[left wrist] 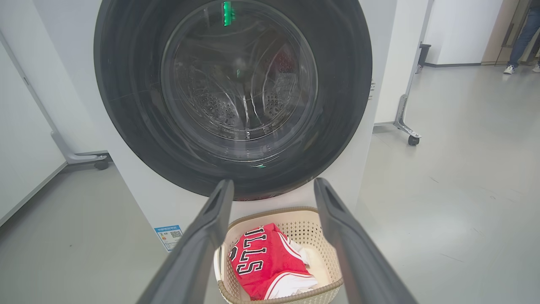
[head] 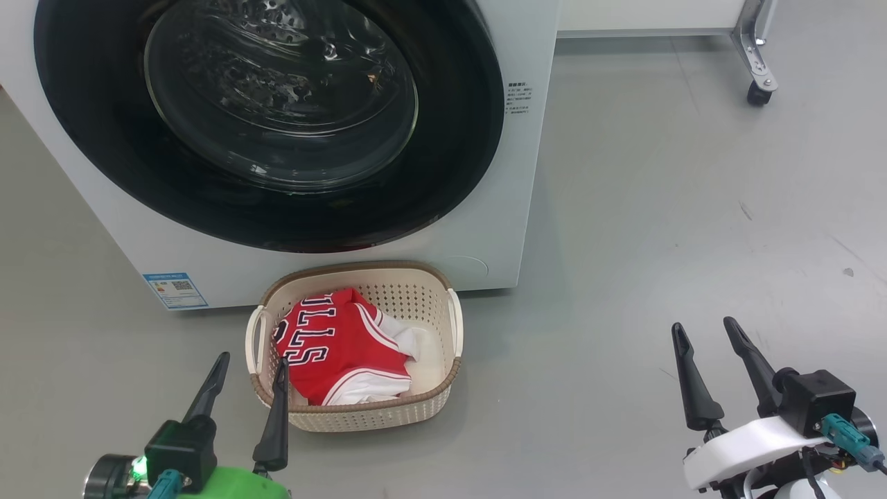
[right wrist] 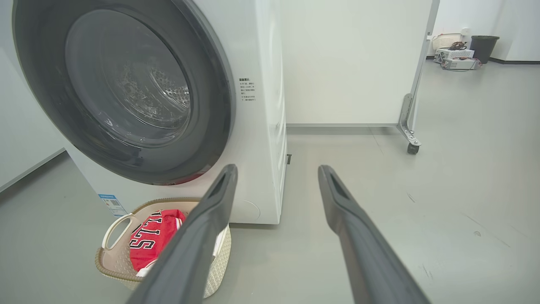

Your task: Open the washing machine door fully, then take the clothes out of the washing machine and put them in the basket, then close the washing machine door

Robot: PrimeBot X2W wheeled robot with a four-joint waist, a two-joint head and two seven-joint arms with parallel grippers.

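Sitting shut against the front of the washing machine (head: 499, 229), the washing machine door (head: 270, 118) is seen flush with the white body, and the perforated steel drum is made out through its glass window. The basket (head: 416, 409) is set on the grey floor just in front of the machine, below the door's lower edge. The clothes (head: 332, 346) are heaped inside it, with a red jersey in navy, white-outlined letters uppermost and white trim beside it. The left gripper (head: 253, 357) is held level, above and in front of the basket, jaws spread wide, nothing caught between them. One finger is overlapped with the rim in the head view, but there is no contact. The right gripper (head: 703, 323) is held well apart to the right over bare floor, jaws likewise wide and empty. A small blue label (head: 175, 290) is noted low on the machine's front. A castor (head: 759, 93) of a white panel is noted beyond. A person's legs (left wrist: 523, 38) are seen far off.
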